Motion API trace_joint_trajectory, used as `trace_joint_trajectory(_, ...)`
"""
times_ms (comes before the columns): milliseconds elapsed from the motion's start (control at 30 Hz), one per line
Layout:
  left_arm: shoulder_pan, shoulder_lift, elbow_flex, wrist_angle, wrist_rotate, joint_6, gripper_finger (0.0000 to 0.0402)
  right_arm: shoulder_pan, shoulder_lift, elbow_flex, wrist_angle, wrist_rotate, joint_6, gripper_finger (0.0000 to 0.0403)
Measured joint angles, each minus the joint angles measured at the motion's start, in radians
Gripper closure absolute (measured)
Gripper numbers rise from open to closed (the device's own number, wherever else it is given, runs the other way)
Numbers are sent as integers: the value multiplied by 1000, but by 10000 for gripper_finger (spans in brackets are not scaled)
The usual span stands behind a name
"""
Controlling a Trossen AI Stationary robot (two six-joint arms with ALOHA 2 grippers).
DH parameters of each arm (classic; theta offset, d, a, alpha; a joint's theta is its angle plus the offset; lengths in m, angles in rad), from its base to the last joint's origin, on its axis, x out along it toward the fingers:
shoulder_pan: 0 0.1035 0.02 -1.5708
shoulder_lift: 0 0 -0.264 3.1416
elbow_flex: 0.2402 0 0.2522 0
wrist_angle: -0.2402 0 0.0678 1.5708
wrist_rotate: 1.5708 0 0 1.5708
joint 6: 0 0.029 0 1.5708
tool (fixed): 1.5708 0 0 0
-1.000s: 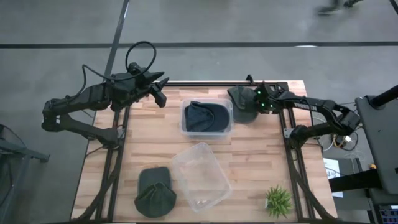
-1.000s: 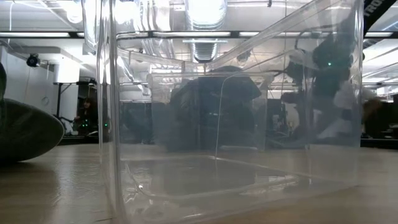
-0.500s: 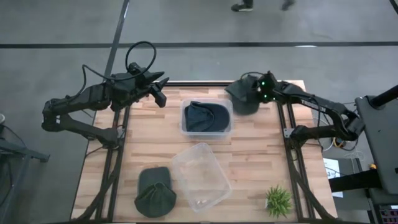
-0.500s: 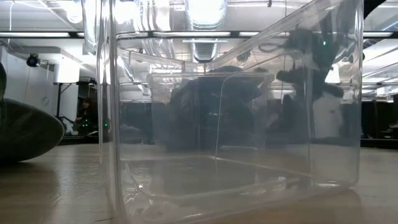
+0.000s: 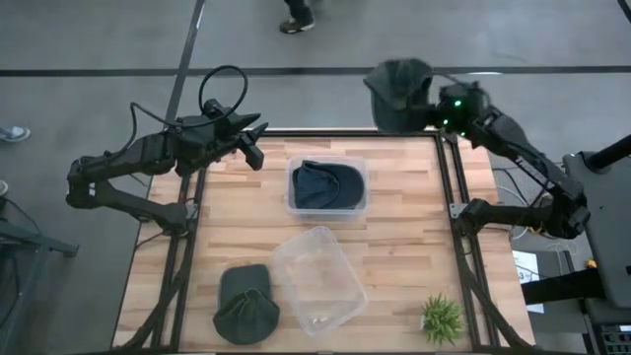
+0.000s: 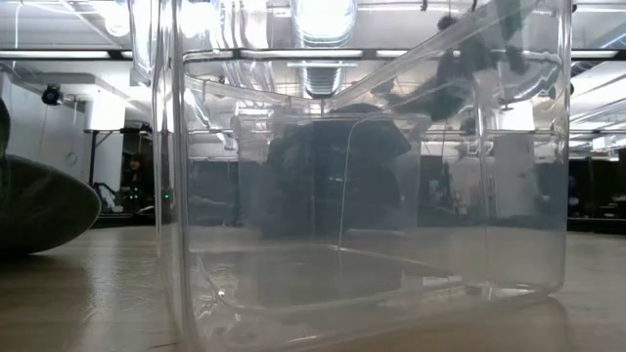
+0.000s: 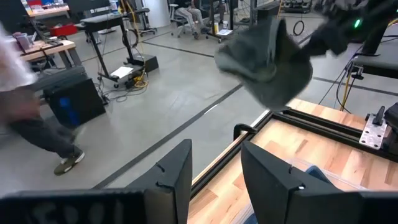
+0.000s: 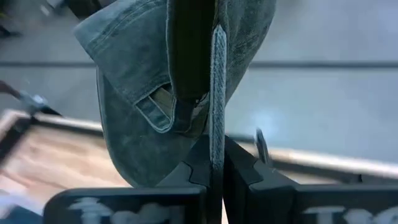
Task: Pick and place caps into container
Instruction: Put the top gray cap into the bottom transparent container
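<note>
Two clear bins on my worktop point(image 5: 414, 247): rear bin point(image 5: 328, 187) holds one navy cap point(image 5: 325, 184); tilted front bin point(image 5: 315, 279) empty. Right gripper point(image 5: 426, 104) pinches green cap point(image 5: 397, 91) beyond far edge. Left gripper point(image 7: 214, 171) parted, empty.

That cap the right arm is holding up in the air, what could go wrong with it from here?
The right gripper pinches only a thin fold of the green cap, which dangles past the table's far edge; a slip would likely drop it on the floor.

The container it may go to already holds a dark cap, so a floppy brim could drape over the rim.

The left gripper waits open at the far left corner, too far away to help.
</note>
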Motion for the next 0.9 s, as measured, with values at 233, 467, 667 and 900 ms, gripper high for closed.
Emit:
trace_joint_trajectory(233,0,0,0,23,0,-6,271,15,-6,185,6,-1,-48,391)
trace_joint_trajectory(467,0,0,0,171,6,-50,271,104,24,280,121,-5,-74,391)
trace_joint_trajectory(667,0,0,0,220,8,-42,271,237,79,309,287,-5,-179,390)
trace_joint_trajectory(900,0,3,0,262,63,-57,271,371,180,308,541,-24,-290,390)
